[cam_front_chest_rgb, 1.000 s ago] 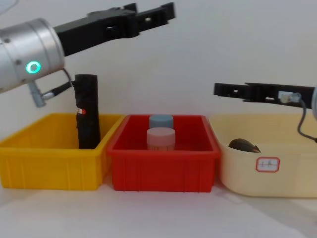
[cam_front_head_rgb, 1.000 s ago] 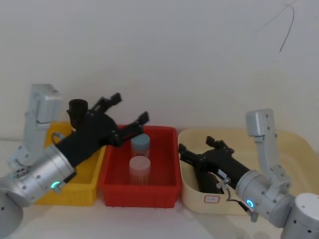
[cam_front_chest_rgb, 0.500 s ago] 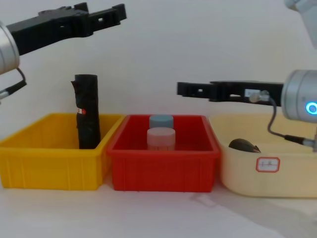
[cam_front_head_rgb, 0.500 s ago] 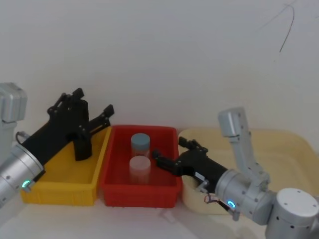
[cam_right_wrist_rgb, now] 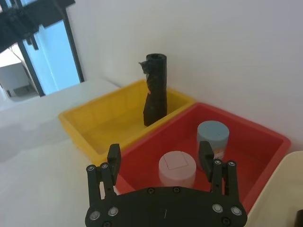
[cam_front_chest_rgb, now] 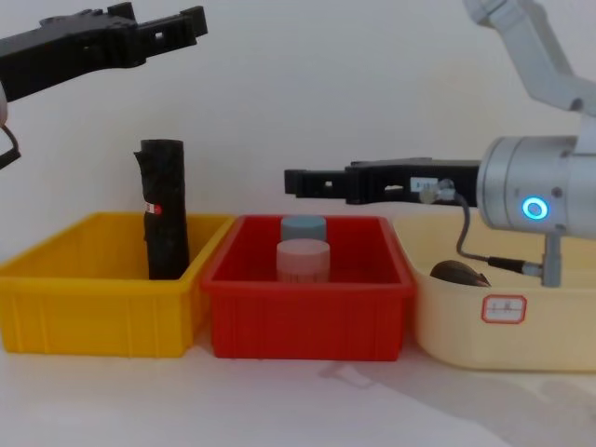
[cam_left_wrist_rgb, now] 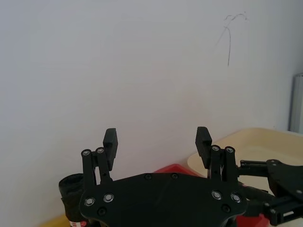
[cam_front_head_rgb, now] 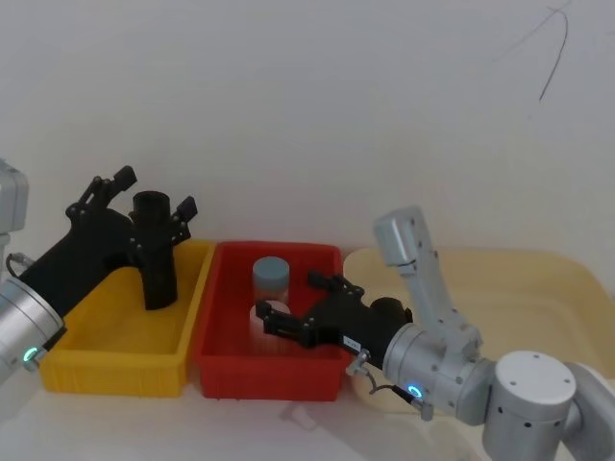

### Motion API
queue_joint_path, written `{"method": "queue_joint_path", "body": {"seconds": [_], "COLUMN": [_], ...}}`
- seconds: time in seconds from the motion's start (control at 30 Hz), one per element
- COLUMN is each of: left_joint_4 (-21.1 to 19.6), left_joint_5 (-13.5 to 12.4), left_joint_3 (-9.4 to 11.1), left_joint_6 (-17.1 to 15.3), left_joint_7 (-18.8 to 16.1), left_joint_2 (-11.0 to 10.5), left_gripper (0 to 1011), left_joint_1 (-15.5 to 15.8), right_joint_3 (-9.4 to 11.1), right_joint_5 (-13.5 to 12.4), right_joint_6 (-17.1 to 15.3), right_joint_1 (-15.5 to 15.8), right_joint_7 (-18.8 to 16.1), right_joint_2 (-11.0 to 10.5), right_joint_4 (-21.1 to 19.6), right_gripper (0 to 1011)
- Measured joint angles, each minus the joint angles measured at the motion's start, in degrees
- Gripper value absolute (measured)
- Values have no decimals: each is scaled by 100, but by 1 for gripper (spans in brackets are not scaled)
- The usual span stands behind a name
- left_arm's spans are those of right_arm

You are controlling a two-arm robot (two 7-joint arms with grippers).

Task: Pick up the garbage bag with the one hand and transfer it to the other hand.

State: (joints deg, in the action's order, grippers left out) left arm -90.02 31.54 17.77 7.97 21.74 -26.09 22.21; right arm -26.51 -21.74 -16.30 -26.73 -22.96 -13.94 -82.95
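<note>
Evidently not begun | garbage bag (cam_front_chest_rgb: 165, 223) upright in yellow bin (cam_front_chest_rgb: 84, 321), ungrasped | pickup and handover both judged outstanding | left gripper (cam_front_chest_rgb: 163, 20) poised above bag top, spread wide, holding nothing | right gripper (cam_front_head_rgb: 293, 303) extended level over red bin (cam_front_head_rgb: 269, 375), parted, empty

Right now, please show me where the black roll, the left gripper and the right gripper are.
black roll (cam_front_chest_rgb: 166, 233), chest view, middle of its upright body.
left gripper (cam_left_wrist_rgb: 156, 138), left wrist view, midway between its open fingertips.
right gripper (cam_right_wrist_rgb: 159, 151), right wrist view, midway between its open fingertips.
</note>
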Motion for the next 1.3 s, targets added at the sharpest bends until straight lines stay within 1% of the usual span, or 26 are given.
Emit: {"method": "queue_joint_path", "body": {"seconds": [0.2,0.23,0.43,0.83,1.3], "left_joint_4": [-15,-16,-22,-31,-33], "left_joint_5": [-9,-10,-15,-21,-22], "left_joint_3": [-30,-32,-50,-65,-73], "left_joint_6": [5,5,7,7,6], "left_joint_7": [-32,-35,-52,-66,-75], "left_joint_2": [-18,-20,-30,-38,-44], "left_gripper": [1000,1000,1000,1000,1000], "left_joint_1": [-22,-25,-37,-48,-54], "right_joint_3": [-156,-206,-356,-490,-598], "right_joint_5": [129,178,347,552,746], "right_joint_6": [41,56,113,207,234], "right_joint_1": [-147,-201,-405,-797,-1126], "right_joint_7": [-3,1,21,22,-88], "right_joint_2": [38,59,160,379,500], "right_joint_4": [236,330,735,1439,1975], "right_gripper": [1000,1000,1000,1000,1000]}}
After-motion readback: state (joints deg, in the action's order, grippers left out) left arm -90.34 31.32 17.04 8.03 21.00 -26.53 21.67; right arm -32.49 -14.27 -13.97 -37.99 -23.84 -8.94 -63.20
